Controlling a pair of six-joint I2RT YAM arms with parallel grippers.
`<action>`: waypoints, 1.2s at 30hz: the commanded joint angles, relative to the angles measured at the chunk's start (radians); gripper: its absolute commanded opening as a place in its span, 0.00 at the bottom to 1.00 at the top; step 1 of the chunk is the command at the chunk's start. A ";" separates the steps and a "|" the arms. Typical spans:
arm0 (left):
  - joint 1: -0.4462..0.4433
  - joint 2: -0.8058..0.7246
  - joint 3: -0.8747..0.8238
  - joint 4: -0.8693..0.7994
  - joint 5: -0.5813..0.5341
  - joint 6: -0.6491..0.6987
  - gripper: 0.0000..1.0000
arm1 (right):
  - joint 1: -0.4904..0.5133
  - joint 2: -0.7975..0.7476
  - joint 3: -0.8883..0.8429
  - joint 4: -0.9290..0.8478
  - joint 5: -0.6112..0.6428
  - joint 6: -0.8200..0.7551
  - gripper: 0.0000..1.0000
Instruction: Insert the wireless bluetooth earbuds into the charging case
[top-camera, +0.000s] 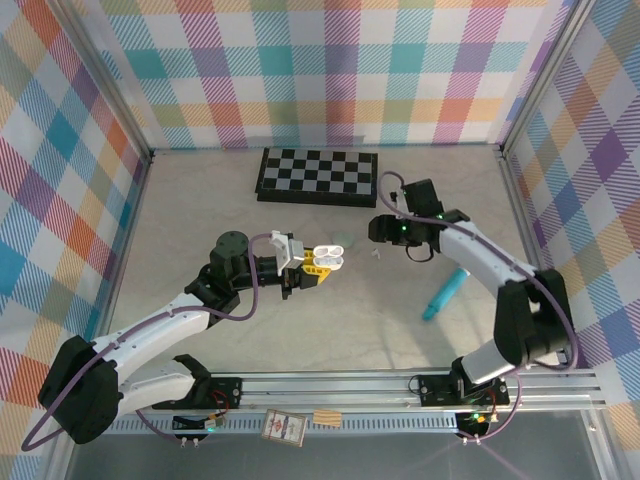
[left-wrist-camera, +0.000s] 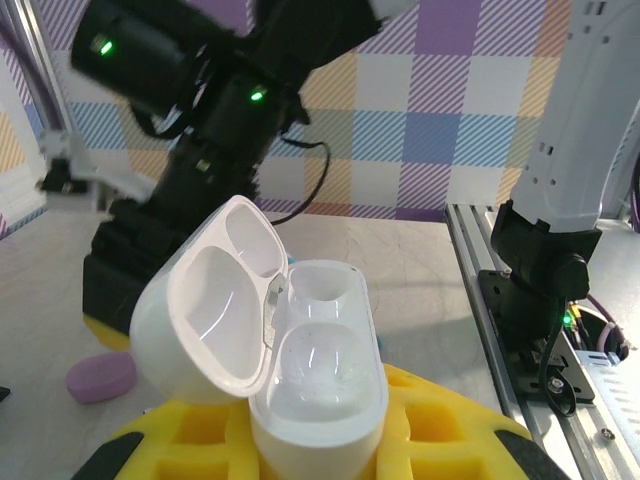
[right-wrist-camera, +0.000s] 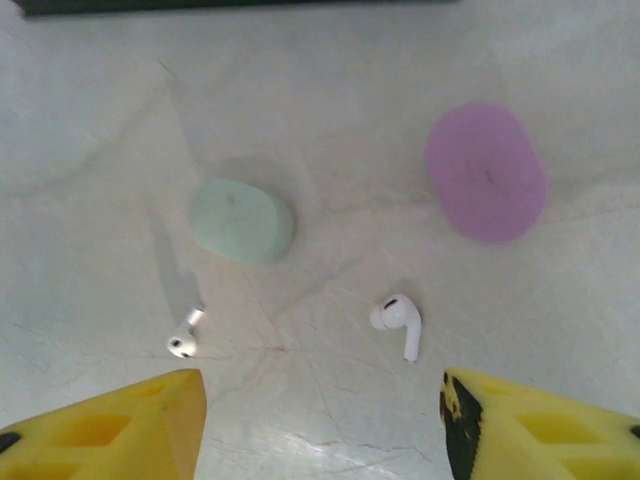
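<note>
**Left gripper** (top-camera: 318, 264): yellow fingers clenched on the charging case (left-wrist-camera: 315, 380), held above the table (top-camera: 200, 200) left of centre.

**Charging case:** glossy white, rounded. Lid (left-wrist-camera: 215, 310) hinged back to the left and fully open. Two moulded wells in the base, both empty.

**Bare tabletop, left:** open pale surface from the left arm out to the plaid side wall (top-camera: 60, 200).

**Checkerboard** (top-camera: 318, 175): black and white, flat against the far edge, well apart from both grippers.

**Mint-green case** (right-wrist-camera: 240, 220): closed, pebble-shaped, lying on the table beyond the first earbud.

**First earbud** (right-wrist-camera: 183, 335): small, glossy white, short stem, dark spot at the tip. On its side on the table, near the right gripper's left-hand finger (right-wrist-camera: 130, 430) but not touching it.

**Second earbud** (right-wrist-camera: 398, 322): glossy white, rounded head with a dark vent, stem pointing toward the camera. Flat on the table, apart from the first, with clear surface between them.

**Right gripper** (right-wrist-camera: 320, 430): hanging over the earbuds, yellow fingers partly open, released, nothing between them. Bare table lies between the fingers and both earbuds.

**Purple case** (right-wrist-camera: 487, 185): closed, oval, beyond and to the right of the second earbud, apart from it.

**Teal stick** (top-camera: 445, 293): lying at a slant on the table near the right arm, well clear of the earbuds.

**Near edge:** aluminium rail (top-camera: 400, 385) carrying both arm bases.
</note>
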 joint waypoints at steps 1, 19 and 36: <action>-0.004 -0.007 0.000 0.012 0.039 0.025 0.00 | 0.000 0.092 0.111 -0.154 -0.041 -0.073 0.61; -0.004 0.000 0.027 -0.075 0.026 0.089 0.00 | -0.045 0.431 0.374 -0.321 -0.185 -0.319 0.60; -0.004 -0.010 0.036 -0.094 0.039 0.089 0.00 | -0.054 0.493 0.330 -0.258 -0.237 -0.345 0.55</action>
